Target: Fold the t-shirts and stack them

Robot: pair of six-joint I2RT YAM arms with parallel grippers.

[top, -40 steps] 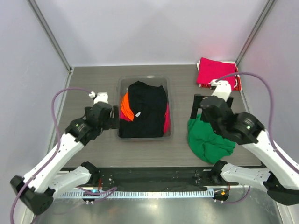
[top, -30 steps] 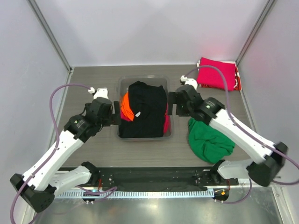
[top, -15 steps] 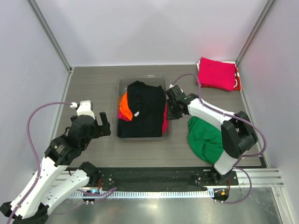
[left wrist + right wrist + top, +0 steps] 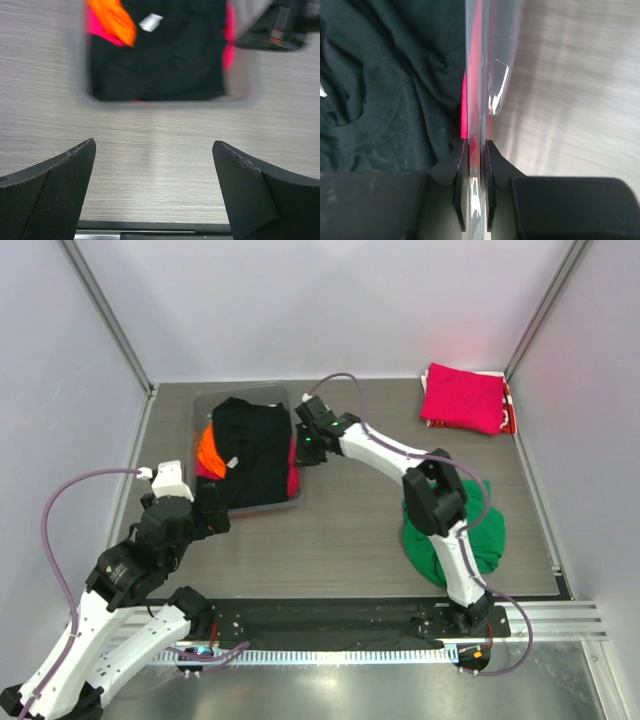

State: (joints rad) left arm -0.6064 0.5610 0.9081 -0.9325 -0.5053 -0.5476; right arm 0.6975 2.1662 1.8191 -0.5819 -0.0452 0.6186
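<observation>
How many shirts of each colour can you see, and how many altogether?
black shirt: 1
orange shirt: 1
pink shirts: 2, the tucked pink shirt under the black one and the folded pink shirt in the far corner
green shirt: 1
red-and-white shirt: 1, under the folded pink shirt
Total: at least 6 in sight; any that are hidden underneath cannot be counted.

A clear plastic tub (image 4: 206,406) sits on the grey wood-grain table (image 4: 340,540), left of the table's middle and nearer its far edge. Seen close and blurred, its right wall seems lightly scratched.
</observation>
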